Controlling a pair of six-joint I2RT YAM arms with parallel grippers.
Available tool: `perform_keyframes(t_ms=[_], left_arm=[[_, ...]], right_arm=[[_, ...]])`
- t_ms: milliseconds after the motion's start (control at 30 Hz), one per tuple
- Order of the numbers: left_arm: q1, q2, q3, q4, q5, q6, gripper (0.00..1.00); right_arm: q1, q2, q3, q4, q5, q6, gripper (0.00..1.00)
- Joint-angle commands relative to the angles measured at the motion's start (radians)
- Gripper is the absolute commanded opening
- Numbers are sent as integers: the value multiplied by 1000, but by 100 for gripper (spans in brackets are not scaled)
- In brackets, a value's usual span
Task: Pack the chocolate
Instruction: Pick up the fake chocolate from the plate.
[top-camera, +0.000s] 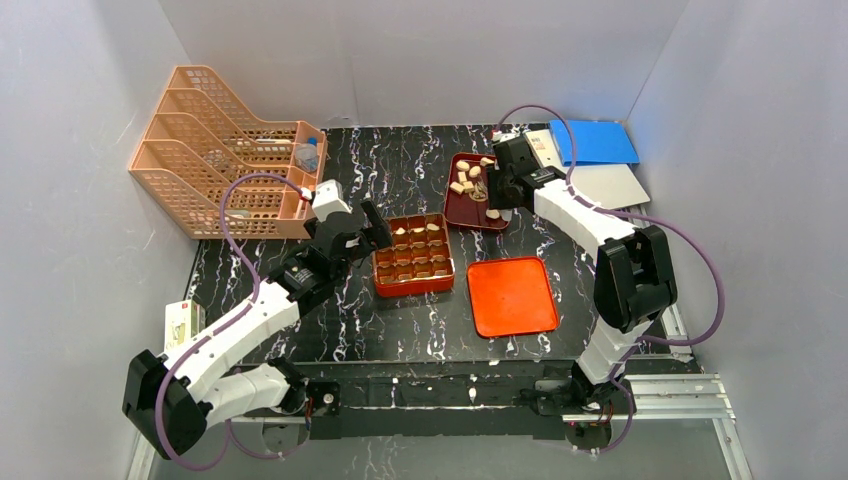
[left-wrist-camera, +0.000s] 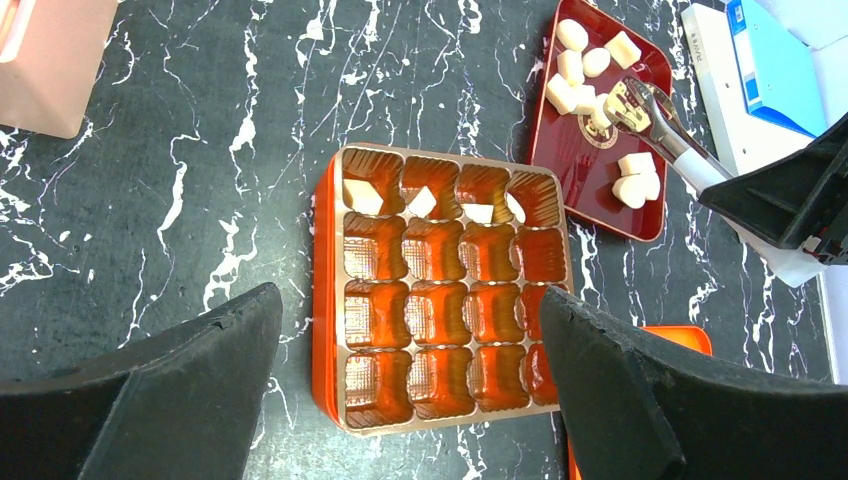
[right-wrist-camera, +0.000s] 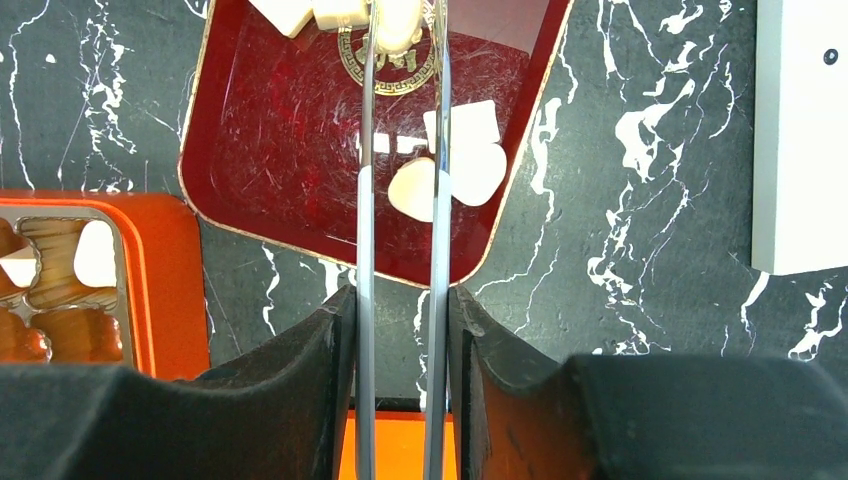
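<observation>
Right jaws clamp tongs (right-wrist-camera: 366, 200); tips seemingly open around chocolate (right-wrist-camera: 398, 20) ahead.

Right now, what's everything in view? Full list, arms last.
chocolate: cream; four in the box's far row, roughly ten loose in the tray
box: one, orange-red, sixteen cells, table centre
tray: one, dark red, far right of the box
lid: one, orange, flat, near right of the box
tongs: one, metal, tips around a tray piece
file rack: one, peach, far left
folder: one, blue, far right
carton: one, white, left edge
table: black marble
left gripper: open, above the box
right gripper: shut on tongs
</observation>
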Motion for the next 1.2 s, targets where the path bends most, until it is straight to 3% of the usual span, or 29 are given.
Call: perform_keyframes(t_ms=[0, 1167], left_arm=[[5, 6, -5, 7, -7, 5, 98], [11, 2, -7, 7, 5, -1, 98]], right_arm=[[-11, 2, 27, 45, -9, -8, 43], [-32, -29, -25, 23, 17, 7, 43]])
